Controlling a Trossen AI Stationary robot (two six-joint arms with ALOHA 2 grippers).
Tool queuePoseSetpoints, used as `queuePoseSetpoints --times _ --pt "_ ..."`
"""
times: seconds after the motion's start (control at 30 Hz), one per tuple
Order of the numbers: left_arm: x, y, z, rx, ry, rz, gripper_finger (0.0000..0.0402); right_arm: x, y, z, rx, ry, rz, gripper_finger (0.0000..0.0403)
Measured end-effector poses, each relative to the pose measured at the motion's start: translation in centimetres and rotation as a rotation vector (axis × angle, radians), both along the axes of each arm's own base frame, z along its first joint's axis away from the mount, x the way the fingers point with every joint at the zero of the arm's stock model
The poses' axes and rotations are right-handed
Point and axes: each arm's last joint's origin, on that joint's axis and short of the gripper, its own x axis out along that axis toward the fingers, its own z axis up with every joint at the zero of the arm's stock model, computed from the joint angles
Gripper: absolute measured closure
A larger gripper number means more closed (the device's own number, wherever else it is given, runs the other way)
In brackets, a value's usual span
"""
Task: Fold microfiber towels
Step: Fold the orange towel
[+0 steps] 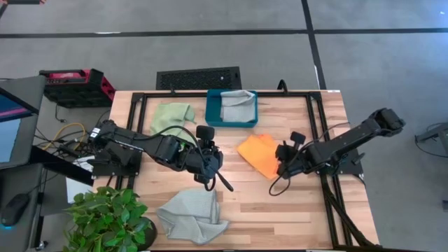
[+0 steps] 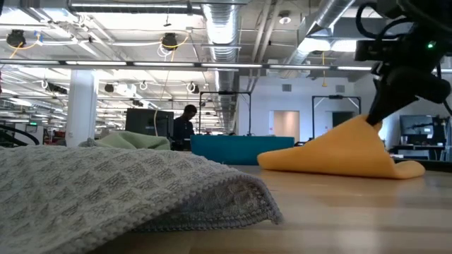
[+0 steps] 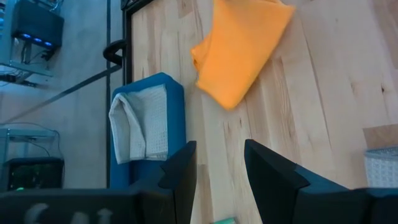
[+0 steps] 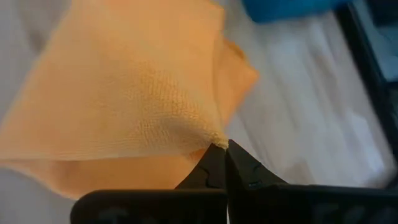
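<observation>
1. On the left we see the light green towel (image 1: pixel 172 115) lying loosely rumpled near the table's far left; we judge it not yet folded.
2. Nearer the front, the pale grey towel (image 1: pixel 192 215) lies crumpled beside the potted plant (image 1: pixel 106 215), also unfolded as far as we can tell.
3. The left gripper (image 1: pixel 208 170) hovers over bare wood at mid-table with its fingers parted and nothing between them.
4. In the teal tray (image 1: pixel 213 117) at the far edge we see a second grey towel (image 1: pixel 239 106) folded into a neat block, so we count one towel as done.
5. The orange towel (image 1: pixel 260 155) lies right of centre, partly doubled over; its long axis runs diagonally, from the tray side toward the right arm.
6. The right gripper (image 4: pixel 225 163) is pinched closed on that towel's near corner, lifting it into a peak while the rest stays on the table.
7. We judge the fold on the orange towel as under way, with the green and front grey towels left.
</observation>
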Motion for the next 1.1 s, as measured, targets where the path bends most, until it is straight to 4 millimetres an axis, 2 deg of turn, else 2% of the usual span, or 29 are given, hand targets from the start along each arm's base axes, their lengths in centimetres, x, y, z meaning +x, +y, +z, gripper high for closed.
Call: queuePoseSetpoints --times 0.2,0.43,0.77,0.97,1.1 --pt "0.0 0.0 0.0 0.000 0.000 0.000 0.0274 -1.2 -0.5 -0.3 -0.047 0.069 -0.131 0.0399" --pt "0.0 0.0 0.0 0.000 0.001 -0.001 0.0274 -0.9 -0.3 -1.2 0.020 0.151 -0.150 0.0391" --pt "0.0 0.0 -0.1 -0.006 0.002 0.009 0.0274 -0.5 -1.2 -1.4 0.107 0.168 -0.241 0.0315" --pt "-0.2 0.1 -0.1 -0.020 0.006 0.032 0.0274 -0.4 -1.9 -1.5 0.122 0.183 -0.277 0.0245" --pt "0.0 0.5 -0.1 -0.117 -0.048 0.135 0.0274 -0.4 -2.7 -1.4 0.144 0.170 -0.370 0.0201"
